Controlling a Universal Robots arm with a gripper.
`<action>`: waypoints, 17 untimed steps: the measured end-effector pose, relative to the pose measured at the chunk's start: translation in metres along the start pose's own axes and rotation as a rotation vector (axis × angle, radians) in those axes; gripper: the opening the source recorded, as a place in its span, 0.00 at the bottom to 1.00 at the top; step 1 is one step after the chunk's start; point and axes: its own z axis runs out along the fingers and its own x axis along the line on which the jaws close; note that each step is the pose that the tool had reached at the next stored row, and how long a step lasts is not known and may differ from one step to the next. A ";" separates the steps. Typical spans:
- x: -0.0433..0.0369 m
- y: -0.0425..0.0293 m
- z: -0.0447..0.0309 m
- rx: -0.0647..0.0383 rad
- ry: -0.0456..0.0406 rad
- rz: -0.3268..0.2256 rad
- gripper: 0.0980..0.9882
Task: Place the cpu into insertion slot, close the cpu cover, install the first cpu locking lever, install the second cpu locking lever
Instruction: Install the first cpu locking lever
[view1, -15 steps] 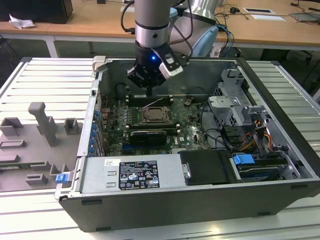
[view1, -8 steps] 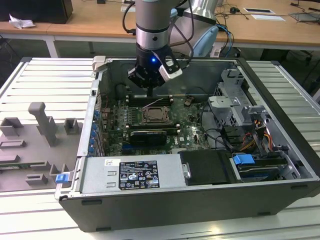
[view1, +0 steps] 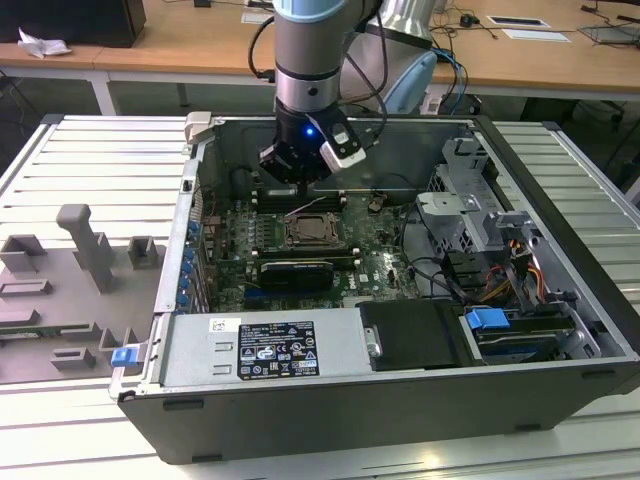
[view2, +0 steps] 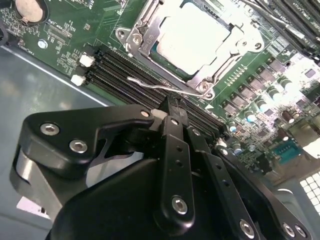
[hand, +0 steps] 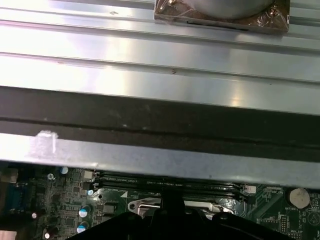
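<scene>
The cpu (view2: 192, 37) lies flat in the insertion slot (view1: 312, 232), its pale metal face showing. The silvery cpu cover (view2: 145, 30) is down around it, framing the chip. A thin wire locking lever (view2: 145, 82) sticks out from the socket's corner and crosses the black memory slots (view2: 115, 65). My gripper (view2: 171, 105) has its black fingers shut together, and their tip sits right at this lever. In the exterior view the gripper (view1: 297, 180) hangs just behind the socket inside the open computer case. The first wrist view shows the socket rim (hand: 150, 205) just beyond the fingers (hand: 172, 210).
The case's back wall (hand: 150, 115) stands close behind the gripper. A power supply (view1: 265, 345) lies along the front of the case, and a drive cage (view1: 470, 200) with cables is at the exterior view's right. Grey fixtures (view1: 85, 250) stand on the slatted table outside.
</scene>
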 end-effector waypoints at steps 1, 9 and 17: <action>-0.0045 0.0000 0.0034 0.002 0.0002 -0.001 0.01; -0.0149 0.0014 0.0106 0.002 0.0003 0.000 0.01; -0.0213 -0.0019 0.0118 0.002 0.0001 -0.001 0.01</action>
